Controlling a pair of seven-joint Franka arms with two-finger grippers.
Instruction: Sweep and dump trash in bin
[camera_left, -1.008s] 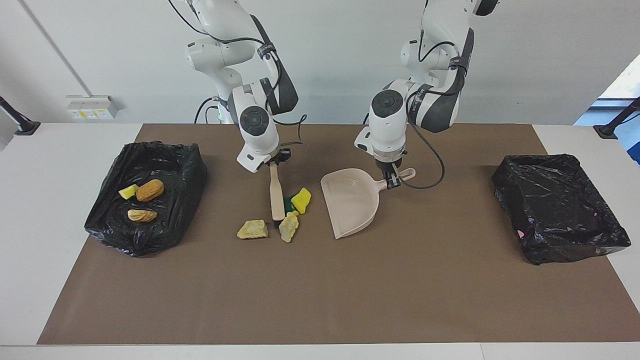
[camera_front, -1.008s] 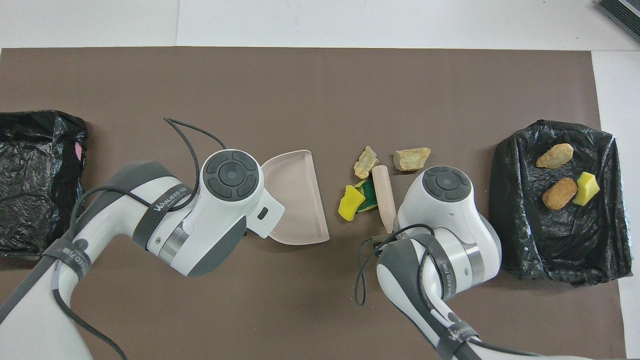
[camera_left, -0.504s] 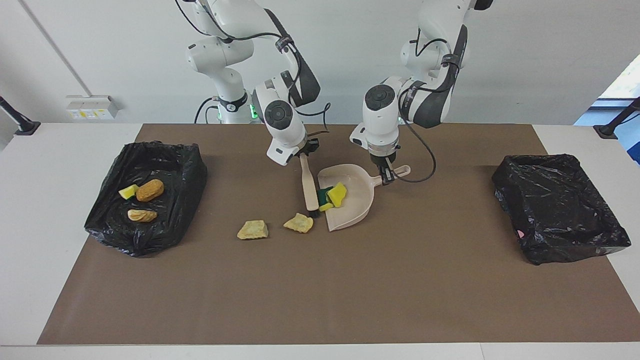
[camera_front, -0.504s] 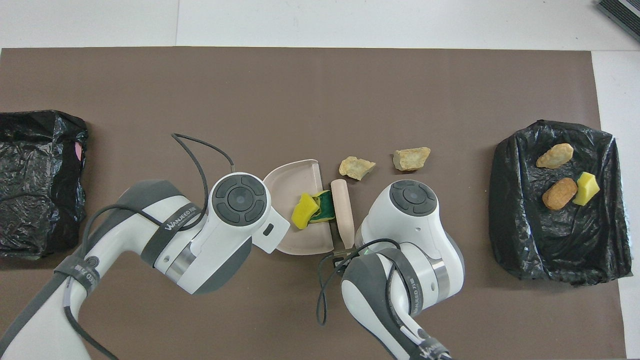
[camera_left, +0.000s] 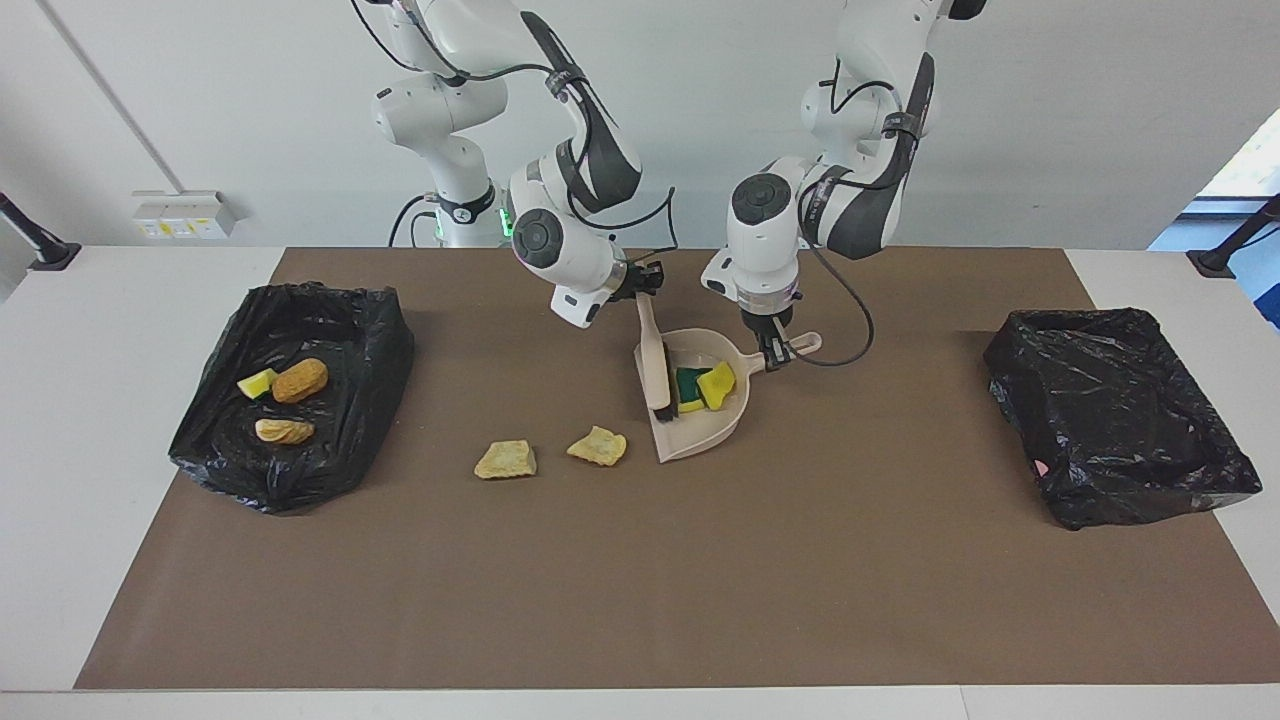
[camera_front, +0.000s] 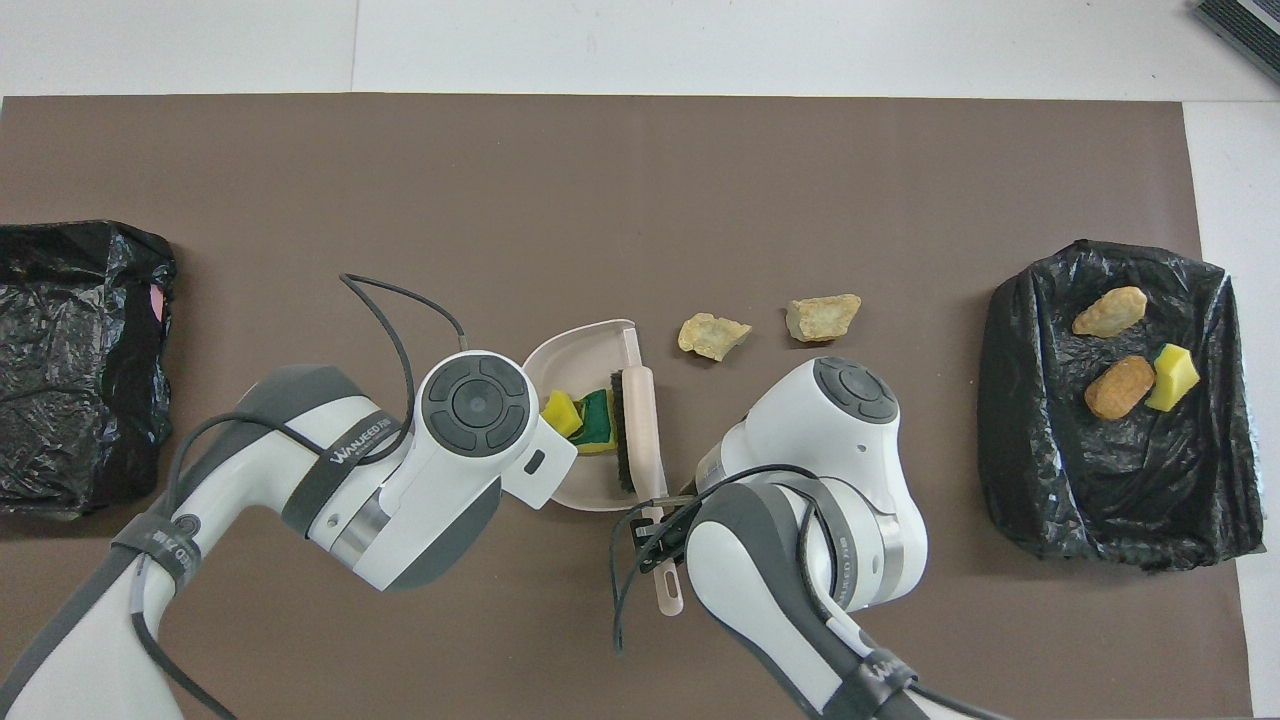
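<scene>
1. Facing view: we see the right pincer (camera_left: 641, 285) clamped on the brush (camera_left: 655, 362), whose bristles rest inside the dustpan (camera_left: 700, 432) beside the yellow-green sponge bits (camera_left: 706, 386). The left pincer (camera_left: 772, 347) grips the dustpan's handle. Two beige foam chunks (camera_left: 506, 459) (camera_left: 598, 445) lie on the brown surface (camera_left: 640, 580), just outside the pan toward the right arm's end.

2. Overhead view: we note the left arm's wrist covering part of the dustpan (camera_front: 590, 345). The brush (camera_front: 637, 425) lies across the pan's mouth, between the sponge bits (camera_front: 580, 418) and the loose chunks (camera_front: 712, 334) (camera_front: 823, 316). A black-lined bin (camera_front: 1110, 500) holding three scraps stands at the right arm's end; another bin (camera_front: 70, 400) at the left arm's end.
</scene>
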